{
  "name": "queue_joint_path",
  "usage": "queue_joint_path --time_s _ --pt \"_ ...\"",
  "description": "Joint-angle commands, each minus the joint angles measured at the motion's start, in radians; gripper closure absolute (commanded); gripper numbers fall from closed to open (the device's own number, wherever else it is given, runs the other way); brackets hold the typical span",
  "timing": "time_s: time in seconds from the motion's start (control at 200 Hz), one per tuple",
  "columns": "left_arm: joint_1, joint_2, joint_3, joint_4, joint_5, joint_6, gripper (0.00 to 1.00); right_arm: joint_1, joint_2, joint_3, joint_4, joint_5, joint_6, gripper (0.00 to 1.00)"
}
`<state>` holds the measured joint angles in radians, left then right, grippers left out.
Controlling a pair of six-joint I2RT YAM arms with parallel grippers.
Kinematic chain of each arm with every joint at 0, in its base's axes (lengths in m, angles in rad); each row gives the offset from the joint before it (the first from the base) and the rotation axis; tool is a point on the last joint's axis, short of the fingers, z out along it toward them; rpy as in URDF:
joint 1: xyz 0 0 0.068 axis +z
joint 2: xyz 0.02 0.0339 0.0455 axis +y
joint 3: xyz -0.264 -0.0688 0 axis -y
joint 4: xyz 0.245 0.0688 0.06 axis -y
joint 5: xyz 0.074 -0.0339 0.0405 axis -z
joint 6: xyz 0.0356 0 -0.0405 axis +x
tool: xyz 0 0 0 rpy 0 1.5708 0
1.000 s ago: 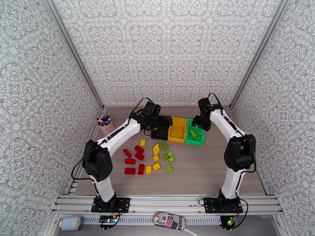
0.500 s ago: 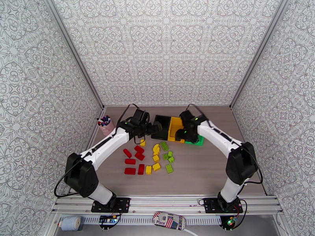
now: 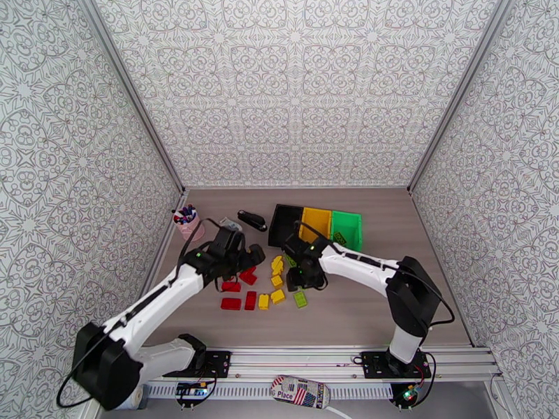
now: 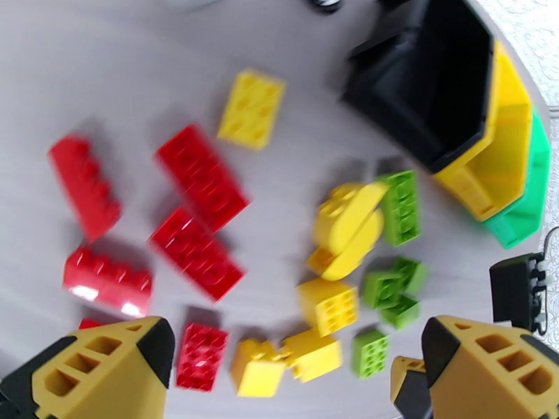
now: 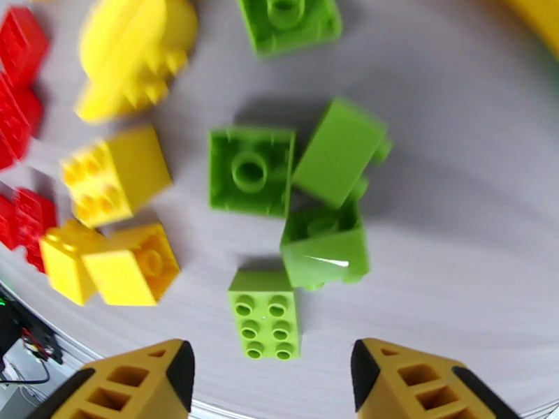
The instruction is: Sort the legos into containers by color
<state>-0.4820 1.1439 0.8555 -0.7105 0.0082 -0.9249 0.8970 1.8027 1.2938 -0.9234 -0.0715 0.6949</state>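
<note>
The legos lie loose mid-table: red ones on the left, yellow ones in the middle, lime green ones on the right. Behind them the containers stand in a row: black bin, yellow bin, green bin. My left gripper hovers open over the red legos, its fingers wide apart and empty. My right gripper hangs open just above the green legos. A small green brick lies just ahead of its fingertips, not touched.
A pink pen cup stands at the left wall. A black stapler-like object and a small white thing lie left of the black bin. One green brick rests inside the green bin. Bare table stretches to the right of the pile.
Both arms have pulled back from the bins toward me. The left gripper came down over the red legos, the right gripper swung left from the green bin to the green legos.
</note>
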Motion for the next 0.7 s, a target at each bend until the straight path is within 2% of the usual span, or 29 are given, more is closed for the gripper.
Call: queue_joint_path --time_s 0.0,0.245,0.57,0.695 --pt "-0.010 -0.064 -0.059 -0.044 -0.025 -0.074 0.01 0.040 0.024 -0.027 0.026 0.003 0.048 0.36" --pt "-0.049 -0.142 -0.143 -0.060 -0.044 -0.144 0.01 0.066 0.051 -0.072 0.046 0.019 0.076 0.42" --pt "-0.089 -0.129 -0.151 -0.041 -0.048 -0.169 0.01 0.066 0.094 -0.059 0.051 0.033 0.070 0.46" --pt "-0.086 -0.114 -0.144 -0.030 -0.048 -0.166 0.01 0.066 0.106 -0.043 0.046 0.039 0.069 0.54"
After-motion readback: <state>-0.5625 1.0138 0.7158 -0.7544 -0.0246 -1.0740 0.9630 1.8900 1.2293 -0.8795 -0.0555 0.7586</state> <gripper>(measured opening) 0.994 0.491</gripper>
